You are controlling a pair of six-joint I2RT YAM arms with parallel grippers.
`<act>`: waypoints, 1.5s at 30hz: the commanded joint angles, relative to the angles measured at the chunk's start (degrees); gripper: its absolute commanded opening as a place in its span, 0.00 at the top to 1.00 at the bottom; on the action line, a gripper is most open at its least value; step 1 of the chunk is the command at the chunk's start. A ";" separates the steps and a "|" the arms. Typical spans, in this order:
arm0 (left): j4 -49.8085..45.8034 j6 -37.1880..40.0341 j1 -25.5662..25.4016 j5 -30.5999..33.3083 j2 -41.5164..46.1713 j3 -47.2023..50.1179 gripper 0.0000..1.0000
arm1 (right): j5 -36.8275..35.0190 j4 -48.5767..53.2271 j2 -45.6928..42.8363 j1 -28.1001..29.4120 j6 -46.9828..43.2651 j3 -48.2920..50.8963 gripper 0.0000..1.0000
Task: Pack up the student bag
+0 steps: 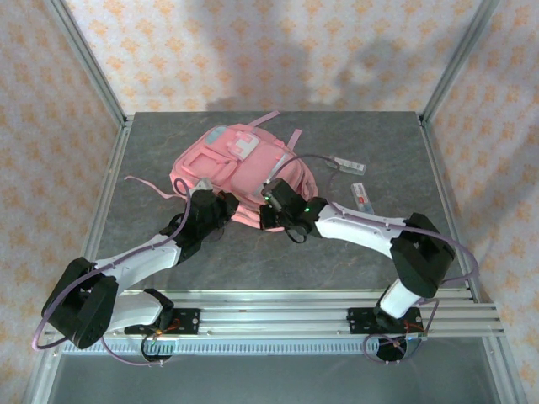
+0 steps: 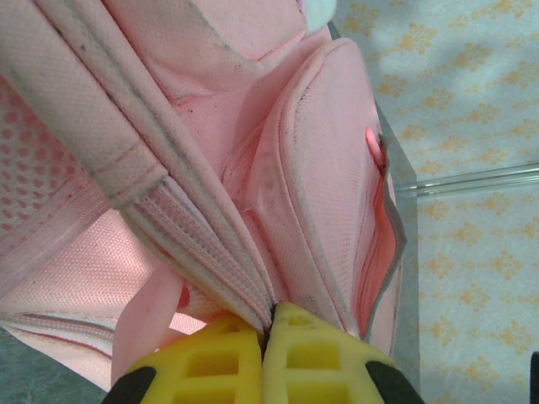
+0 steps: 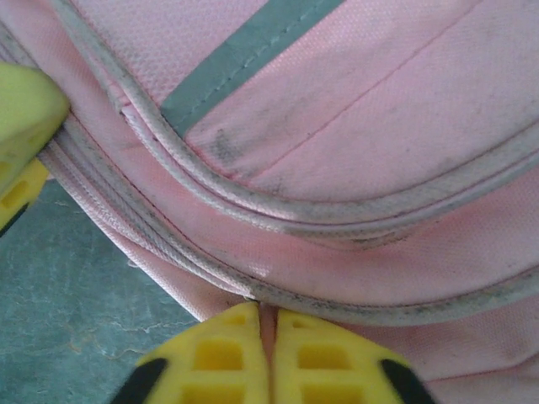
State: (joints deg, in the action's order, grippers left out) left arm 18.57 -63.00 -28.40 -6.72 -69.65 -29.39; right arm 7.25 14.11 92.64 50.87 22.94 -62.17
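Left wrist view: the left jaws are pressed together on a ridged seam of the student bag (image 2: pixel 320 194), pinching pink fabric between them. The right jaws are likewise closed on the bag's piped lower edge. The bag lies flat mid-desk (image 1: pixel 261 265), with both arms at its near side. The step looks like spreading the opening: pull both pinches apart evenly, lifting slightly, so the fabric does not slip. Whether the main zip is undone is hidden. The small items (image 1: pixel 360 198) beside the bag are too small to name.
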 commanded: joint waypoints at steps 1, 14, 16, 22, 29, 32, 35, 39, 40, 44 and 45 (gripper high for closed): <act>7.15 0.15 -0.82 -0.77 0.71 -0.21 1.00 | -3.30 1.08 1.19 0.03 -0.88 -1.77 1.00; 2.09 2.51 0.00 2.39 4.67 0.47 1.00 | -12.90 3.65 -10.10 -4.76 1.43 8.51 1.00; 1.63 2.71 0.38 2.45 5.21 0.84 1.00 | -13.52 3.46 -12.07 -6.12 1.49 10.45 1.00; 1.21 3.06 0.89 2.05 5.43 0.83 1.00 | -16.06 -0.42 -12.70 -8.32 1.14 12.86 1.00; -2.83 6.60 3.85 0.57 4.56 -1.00 1.00 | -7.96 -6.23 -12.29 -7.58 -1.62 12.31 1.00; -5.21 9.27 9.14 -1.25 4.63 -1.82 1.00 | -5.66 -8.01 -13.84 -4.20 -2.59 12.87 1.00; -8.92 13.87 14.40 -2.62 3.22 -5.34 1.00 | 0.16 -11.18 -13.91 -1.97 -2.40 13.21 1.00; -14.99 18.60 17.91 -1.68 1.35 -11.10 0.95 | 7.30 -17.06 -11.02 -1.26 0.05 13.30 1.00; -15.79 18.74 17.94 -1.55 1.45 -11.56 0.77 | 8.24 -18.31 -10.15 -1.24 0.48 13.30 1.00; -14.48 14.30 16.78 -5.37 4.74 -7.70 0.46 | 9.86 -21.52 -6.87 -1.22 1.39 12.63 1.00; -13.71 12.74 15.42 -5.50 6.30 -5.82 0.43 | 10.19 -21.94 -6.23 -1.22 1.53 12.36 1.00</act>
State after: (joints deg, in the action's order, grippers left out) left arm 4.34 -48.62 -11.29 -11.55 -66.78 -37.74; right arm 14.66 -3.68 85.01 49.47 23.35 -49.80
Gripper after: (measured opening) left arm 0.550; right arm 0.044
